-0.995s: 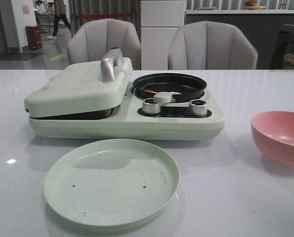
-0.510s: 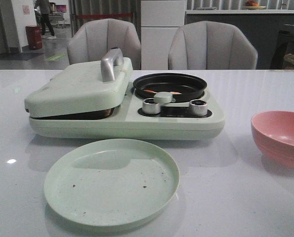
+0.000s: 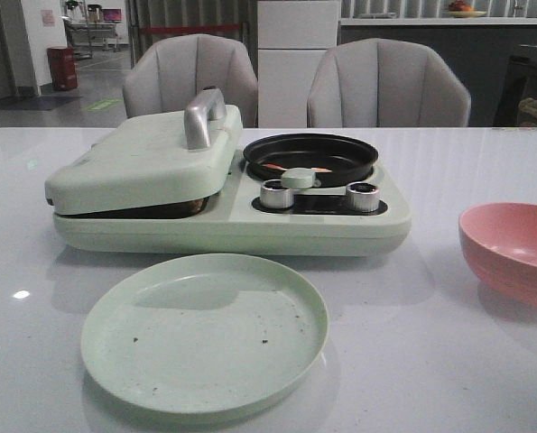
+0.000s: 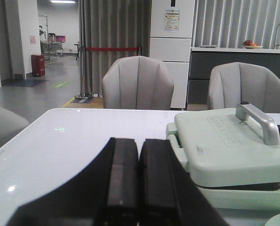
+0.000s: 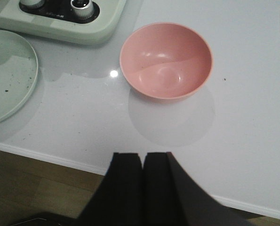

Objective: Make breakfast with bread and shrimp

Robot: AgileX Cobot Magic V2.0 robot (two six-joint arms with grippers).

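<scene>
Shrimp (image 3: 295, 168) lies in the black round pan (image 3: 310, 155) on the right half of the pale green breakfast maker (image 3: 232, 225), as a thin orange sliver partly hidden behind the pan's knob; its long axis runs left to right across the front view. No bread is visible; the hinged lid (image 3: 142, 167) with its metal handle (image 3: 203, 117) sits nearly closed on the left half, so whether bread lies beneath cannot be told.

Left pincer (image 4: 130, 179) is pressed together, empty, and hangs beside the left end of the maker, level with the lid. Right pincer (image 5: 142, 183) is likewise pressed together and empty, above the near edge of the surface (image 3: 430, 361), with the pink bowl (image 5: 165, 61) ahead of it and the empty green plate (image 3: 203, 332) off to its left.

From the right pincer the shrimp lies forward and to the left, beyond the bowl and the control knobs. The right arm appears to be nearer the pan; the left arm is nearer the lid handle.
</scene>
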